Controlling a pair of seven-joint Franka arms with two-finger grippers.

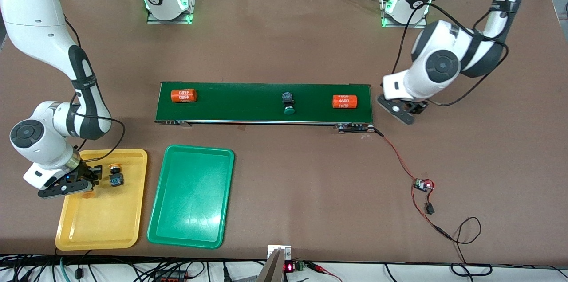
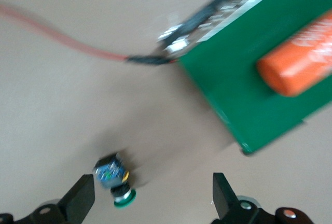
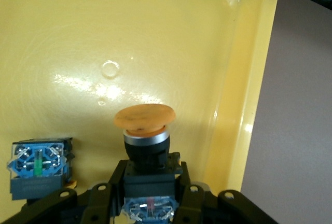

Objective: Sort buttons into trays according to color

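Front view: the right gripper (image 1: 91, 180) is over the yellow tray (image 1: 104, 233), beside a yellow button (image 1: 116, 175) already lying in it; a green button (image 1: 288, 103) sits on the belt (image 1: 248, 95); the green tray (image 1: 191, 233) holds nothing.
Writing: both orange cylinders (image 1: 183, 95) read "4680".
Left wrist view: the left gripper (image 2: 150, 195) hangs spread wide and empty over a second green button (image 2: 115, 176) on the table just off the belt's end; a descent off centre could knock it over.
Right wrist view: the fingers are opening around another yellow button (image 3: 146, 141), cap forward, over the tray; let go from this height, it may roll or strike its neighbour.

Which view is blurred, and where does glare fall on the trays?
Left wrist view: blurred throughout, smearing the orange cylinder and the green button on the table. Front view: sharp, with soft white glare on the green tray. Right wrist view: sharp, with bright streaks on the yellow tray.
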